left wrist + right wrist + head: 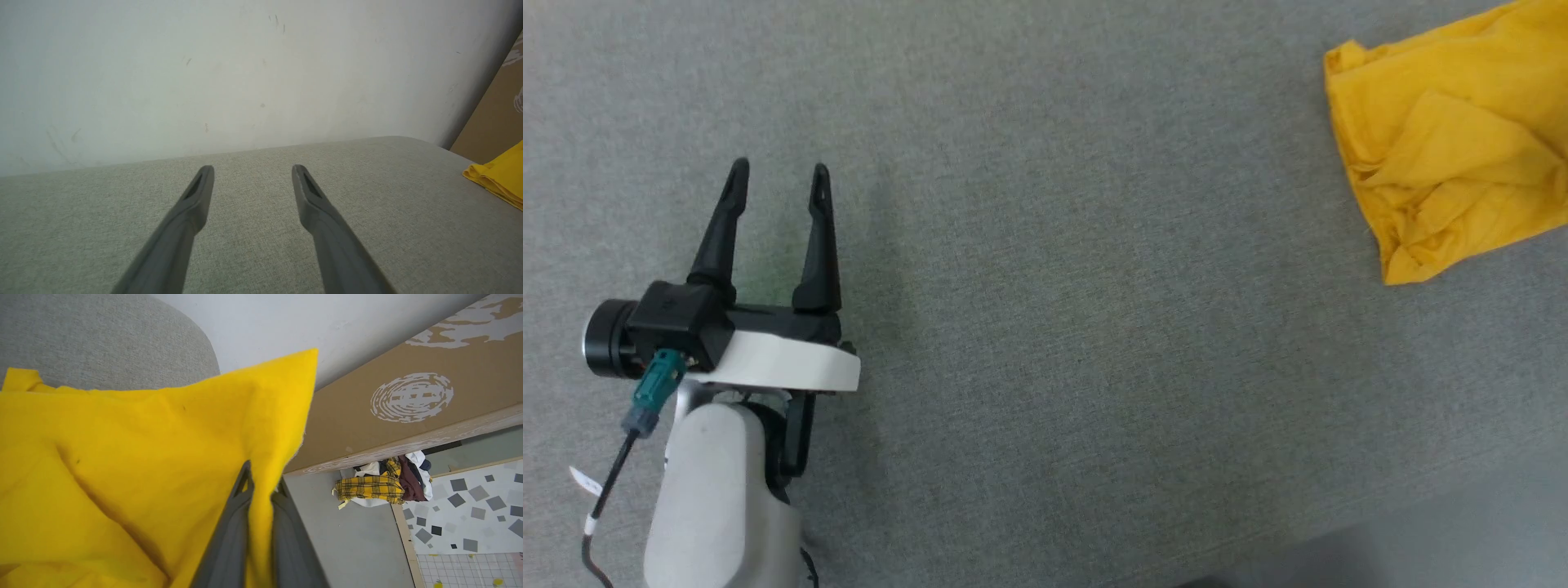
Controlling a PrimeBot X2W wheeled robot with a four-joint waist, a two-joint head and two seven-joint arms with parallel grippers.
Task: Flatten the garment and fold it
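The grey cloth-covered table stretches out in front of the robot. Over its near left part hangs the left gripper, fingers spread wide, gripping nothing. Well across the table, at its far right edge, the garment lies crumpled, and the right gripper is pinched tight on a yellow fold of it. Past the table stand a white wall, a brown board and a heap of clothes on the floor.
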